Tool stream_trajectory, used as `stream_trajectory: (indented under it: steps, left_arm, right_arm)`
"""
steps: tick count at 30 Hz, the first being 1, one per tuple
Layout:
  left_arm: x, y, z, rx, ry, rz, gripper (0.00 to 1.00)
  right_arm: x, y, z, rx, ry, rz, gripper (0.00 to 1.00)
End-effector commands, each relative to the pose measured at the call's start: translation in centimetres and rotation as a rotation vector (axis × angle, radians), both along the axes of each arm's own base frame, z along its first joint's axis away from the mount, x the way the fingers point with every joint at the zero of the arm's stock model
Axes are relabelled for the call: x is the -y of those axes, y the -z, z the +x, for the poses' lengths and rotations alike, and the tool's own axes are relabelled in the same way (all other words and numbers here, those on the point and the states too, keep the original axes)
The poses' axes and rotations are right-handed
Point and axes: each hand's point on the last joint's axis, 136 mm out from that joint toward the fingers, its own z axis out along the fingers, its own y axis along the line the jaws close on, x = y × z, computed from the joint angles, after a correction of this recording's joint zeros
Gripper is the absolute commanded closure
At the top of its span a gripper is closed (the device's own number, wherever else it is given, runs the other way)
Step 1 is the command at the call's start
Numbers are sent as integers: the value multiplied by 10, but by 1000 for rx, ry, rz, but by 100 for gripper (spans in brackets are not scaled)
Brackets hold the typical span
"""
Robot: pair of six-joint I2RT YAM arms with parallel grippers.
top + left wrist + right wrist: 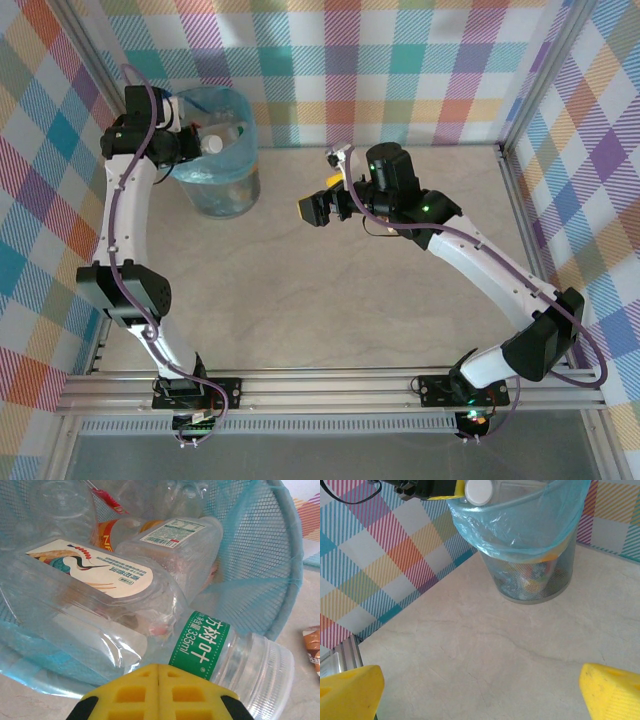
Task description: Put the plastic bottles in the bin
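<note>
Left gripper (158, 690) is seen pressed shut, empty. A green-labelled bottle (225, 650) lies just beyond its jaws, perched at the bin (265, 570) rim. A gentle forward nudge is probably needed. Right gripper (480, 695) is spread wide.

A robot test cell in a lab, not a home or a shop; two white arms, the left arm (125, 230) and the right arm (480, 260), are bolted to an aluminium rail (330, 385) at the near edge of a pale marbled surface (330, 300); purple cables (152, 100) run along them; slotted metal framing (520, 200) borders the surface; checked cloth walls (400, 70) in many colours close it in on three sides.
</note>
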Motion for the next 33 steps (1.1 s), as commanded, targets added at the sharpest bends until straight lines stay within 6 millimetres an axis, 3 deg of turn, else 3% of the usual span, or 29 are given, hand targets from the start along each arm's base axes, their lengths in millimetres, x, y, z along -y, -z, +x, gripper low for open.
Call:
stream_trajectory:
  steps: [1,6,10,13,15,23,33]
  left_arm:
    - [6,25,8,-79,6,-53,93]
    - [25,0,18,7,44,-173,84]
    - [36,-17,26,73,62,-233,69]
    - [39,-29,30,118,69,-232,52]
    - [40,-34,31,129,82,-190,47]
    - [68,-16,23,102,273,265,29]
    - [41,1,39,45,176,403,19]
  right_arm:
    - [-5,-9,-3,27,-21,1,0]
    - [-9,-11,-2,34,-30,0,0]
    - [-10,-10,-3,32,-33,-1,0]
    - [-11,-9,-4,32,-36,-9,0]
    - [-10,-9,-4,34,-34,-15,0]
    - [-9,-9,-5,41,-31,-21,0]
    - [-8,-8,-7,45,-33,-33,0]
